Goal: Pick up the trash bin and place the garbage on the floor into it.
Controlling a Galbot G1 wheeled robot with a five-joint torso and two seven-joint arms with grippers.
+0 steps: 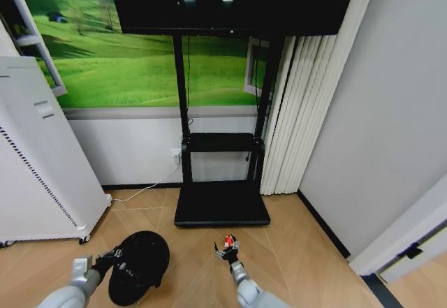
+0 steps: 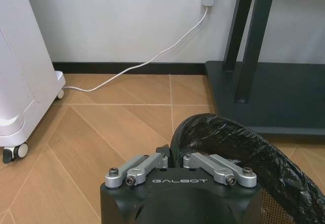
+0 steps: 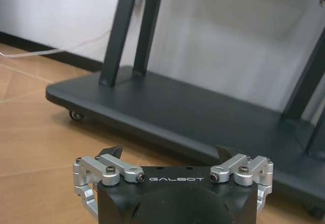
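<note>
The left claw [image 1: 112,255] is pinched on the trash bin's [image 1: 140,266] rim, holding it over the floor [image 1: 293,252] beside the right claw [image 1: 228,246], spread wide for garbage.

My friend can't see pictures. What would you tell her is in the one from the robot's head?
The left gripper is shut on the rim of the trash bin, a round black bin low over the floor. The right gripper is open beside it, with something small and red at its fingers. Behind them stands a black TV stand against the wall.
</note>
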